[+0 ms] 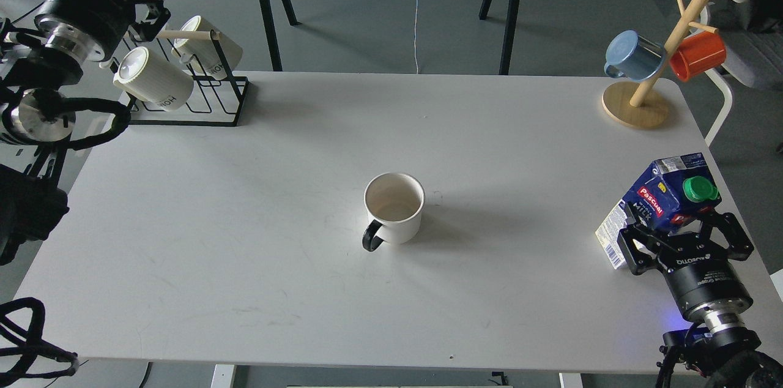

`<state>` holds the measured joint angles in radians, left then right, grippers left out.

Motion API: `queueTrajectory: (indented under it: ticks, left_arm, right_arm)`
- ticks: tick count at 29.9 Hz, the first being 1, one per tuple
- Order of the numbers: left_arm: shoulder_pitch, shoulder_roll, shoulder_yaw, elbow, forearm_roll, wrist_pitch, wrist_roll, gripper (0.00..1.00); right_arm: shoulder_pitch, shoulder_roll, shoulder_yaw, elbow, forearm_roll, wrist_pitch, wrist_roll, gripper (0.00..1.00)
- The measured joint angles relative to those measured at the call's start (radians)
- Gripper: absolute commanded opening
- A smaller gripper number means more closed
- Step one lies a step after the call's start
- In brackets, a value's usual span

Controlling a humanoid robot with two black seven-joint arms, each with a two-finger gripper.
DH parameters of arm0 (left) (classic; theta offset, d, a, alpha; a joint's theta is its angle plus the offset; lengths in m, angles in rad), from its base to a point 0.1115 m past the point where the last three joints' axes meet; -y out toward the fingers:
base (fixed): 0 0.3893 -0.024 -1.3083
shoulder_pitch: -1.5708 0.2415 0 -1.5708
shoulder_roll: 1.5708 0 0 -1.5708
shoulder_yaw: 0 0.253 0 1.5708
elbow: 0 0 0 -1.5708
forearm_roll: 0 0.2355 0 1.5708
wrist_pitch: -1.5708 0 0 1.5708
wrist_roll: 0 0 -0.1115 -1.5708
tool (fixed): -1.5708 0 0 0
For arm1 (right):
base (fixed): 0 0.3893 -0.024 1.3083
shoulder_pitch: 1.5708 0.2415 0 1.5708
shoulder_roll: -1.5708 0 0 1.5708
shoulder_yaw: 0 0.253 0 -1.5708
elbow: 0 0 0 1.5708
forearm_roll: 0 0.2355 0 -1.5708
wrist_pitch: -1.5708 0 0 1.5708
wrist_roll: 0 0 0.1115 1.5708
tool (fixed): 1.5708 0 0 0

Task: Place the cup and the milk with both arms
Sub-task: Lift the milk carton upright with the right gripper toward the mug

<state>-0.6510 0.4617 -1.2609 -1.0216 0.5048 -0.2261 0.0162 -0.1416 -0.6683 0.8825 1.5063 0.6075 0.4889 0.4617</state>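
The cup [394, 207] stands upright near the middle of the table [244, 265], mouth up and empty, its black handle turned toward the front edge. Nothing touches it. The milk [664, 204] is near the table's right edge, toward the front corner, upright with its green cap on top. My right gripper [684, 235] is at the milk's lower part with a finger on each side, apparently closed around it; I judge this grip is meant to carry the milk. My left gripper [144, 5] is well apart from the cup, up by the back left corner over the wire rack [202, 103] of white mugs [156, 79]; whether its fingers are spread I cannot tell.
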Motion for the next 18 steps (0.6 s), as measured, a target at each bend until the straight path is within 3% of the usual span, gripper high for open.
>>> queueTrajectory:
  ticks: [1, 3, 6, 18]
  left_arm:
    - [0.0, 0.0, 0.0, 0.0, 0.0, 0.0, 0.0, 0.99]
    - [0.001, 0.0, 0.0, 0.0, 0.0, 0.0, 0.0, 0.99]
    - [0.001, 0.0, 0.0, 0.0, 0.0, 0.0, 0.0, 0.99]
    - [0.001, 0.0, 0.018, 0.0, 0.0, 0.006, -0.003, 0.99]
  right_arm:
    - [0.0, 0.001, 0.0, -0.001, -0.01, 0.0, 0.0, 0.37]
    - [0.0, 0.006, 0.001, -0.001, -0.033, 0.0, 0.001, 0.19]
    - [-0.001, 0.02, 0.006, -0.001, -0.077, 0.0, 0.001, 0.1]
    - [0.047, 0.1, 0.012, 0.03, -0.109, 0.0, 0.001, 0.12]
